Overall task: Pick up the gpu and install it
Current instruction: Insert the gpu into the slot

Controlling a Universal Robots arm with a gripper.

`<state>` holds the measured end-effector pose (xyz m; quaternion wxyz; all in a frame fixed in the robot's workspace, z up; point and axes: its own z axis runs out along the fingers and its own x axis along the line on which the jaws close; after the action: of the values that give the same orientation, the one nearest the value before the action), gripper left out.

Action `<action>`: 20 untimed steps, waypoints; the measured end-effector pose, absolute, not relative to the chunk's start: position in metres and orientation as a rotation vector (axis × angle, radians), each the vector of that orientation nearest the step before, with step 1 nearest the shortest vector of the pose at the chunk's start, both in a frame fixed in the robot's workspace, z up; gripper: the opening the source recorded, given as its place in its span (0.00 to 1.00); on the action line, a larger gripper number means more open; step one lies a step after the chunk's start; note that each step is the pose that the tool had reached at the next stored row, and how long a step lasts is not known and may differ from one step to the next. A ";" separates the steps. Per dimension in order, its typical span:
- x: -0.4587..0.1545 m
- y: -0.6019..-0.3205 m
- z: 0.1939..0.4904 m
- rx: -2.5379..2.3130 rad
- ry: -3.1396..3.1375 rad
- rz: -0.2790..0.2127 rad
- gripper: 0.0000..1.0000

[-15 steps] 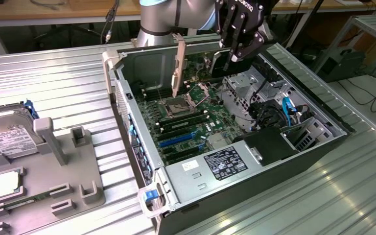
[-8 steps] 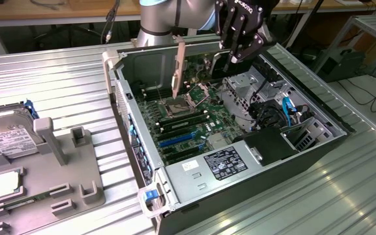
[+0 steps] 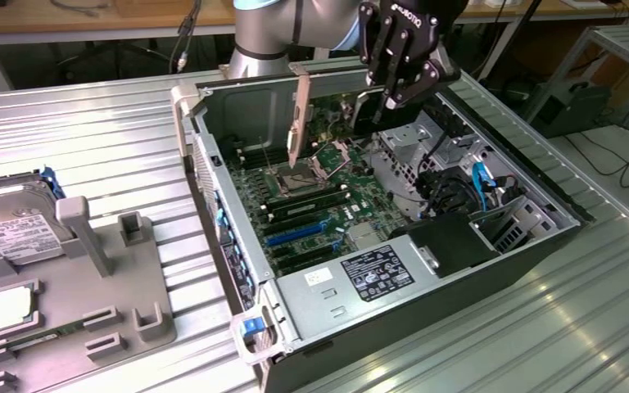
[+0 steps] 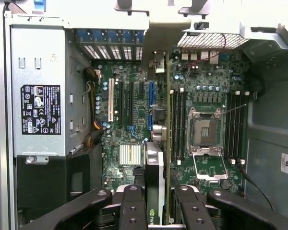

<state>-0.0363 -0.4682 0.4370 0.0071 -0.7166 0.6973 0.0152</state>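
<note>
Gripper fingers were seen partly closed and clamped on the gpu. The card was held on edge above the motherboard inside the open computer case, between the expansion slots and the memory slots. "ROBOTIQ" could be read on the gripper body. A green logo was carried on the card's cooler, and the print on the power supply label could not be made out.
</note>
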 end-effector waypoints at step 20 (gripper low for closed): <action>-0.036 -0.468 0.425 -2.228 2.194 0.047 0.28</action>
<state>-0.0360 -0.4682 0.4254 0.0072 -0.7124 0.7016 0.0151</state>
